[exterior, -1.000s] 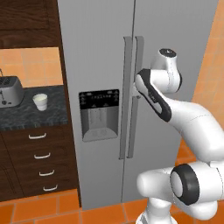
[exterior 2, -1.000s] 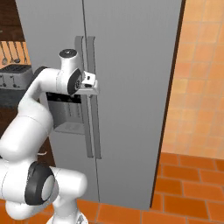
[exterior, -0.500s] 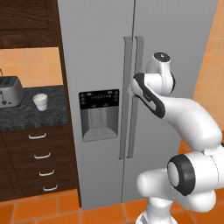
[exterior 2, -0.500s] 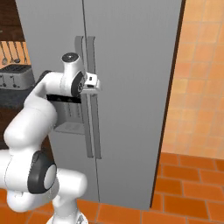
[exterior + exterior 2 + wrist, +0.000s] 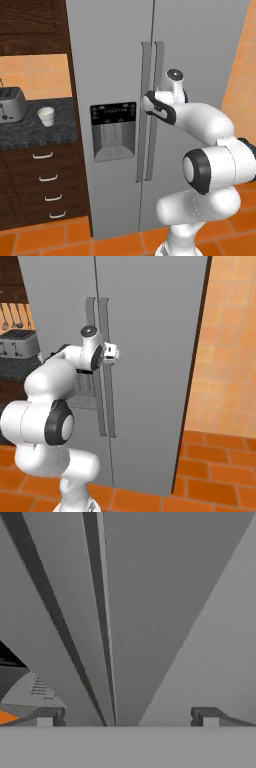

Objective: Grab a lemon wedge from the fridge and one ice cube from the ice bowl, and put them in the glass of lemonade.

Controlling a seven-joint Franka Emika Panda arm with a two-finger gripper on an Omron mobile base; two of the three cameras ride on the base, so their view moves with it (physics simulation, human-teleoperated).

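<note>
Tall grey steel two-door fridge (image 5: 115, 65): both doors shut, seam running vertically down the middle. Two long vertical handles sit side by side along the seam, upright, parallel, just apart. Black dispenser panel with a recessed grey bay on the left door, at about 9 o'clock from the lower handles. In the hand view the fridge (image 5: 165, 612) door face and handle bars run close up, slanting toward 12 o'clock.

Small whitish tapered cup (image 5: 46, 116): upright on the dark speckled countertop at 9 o'clock of the fridge, well apart from it. Contents too small to tell.
</note>
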